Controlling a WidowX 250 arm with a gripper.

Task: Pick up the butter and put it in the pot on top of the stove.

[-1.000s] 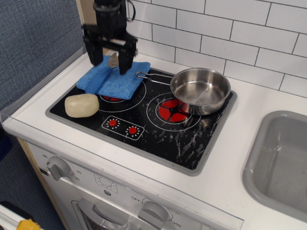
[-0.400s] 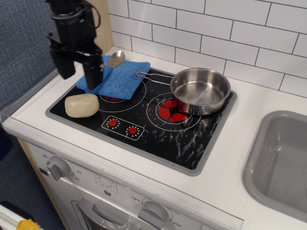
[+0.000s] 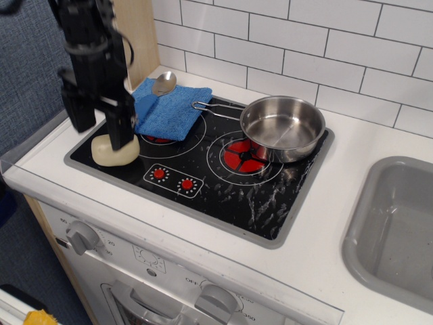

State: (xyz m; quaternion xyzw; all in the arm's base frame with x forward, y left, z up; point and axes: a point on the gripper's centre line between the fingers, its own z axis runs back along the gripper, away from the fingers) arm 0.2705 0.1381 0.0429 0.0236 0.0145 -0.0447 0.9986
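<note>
We are at the very start of the job: nothing has been carried yet. The butter lies at the front left corner of the stove, on the black glass beside the left ring, and it is not lifted. Our tool hangs right over it with its two dark fingers spread apart, one on the near-right side of the lump, in front of it from this camera, the other out past its left end. The fingers are released and grip nothing; whether a tip already touches the butter we cannot tell from this angle.

The pot stands on the right-hand burner, over the red marks, well apart from the butter, its wire handle pointing left toward the blue cloth. The pot looks empty. A spoon rests on the far edge of the cloth, just beside the butter's corner of the stove but clear of the tool. The sink sits off to the right in the tabletop.

By our reckoning, what remains is nearly everything: settle lower around the lump, close on it, lift, cross over the dials and rings to the right, and let it go inside the pot.
</note>
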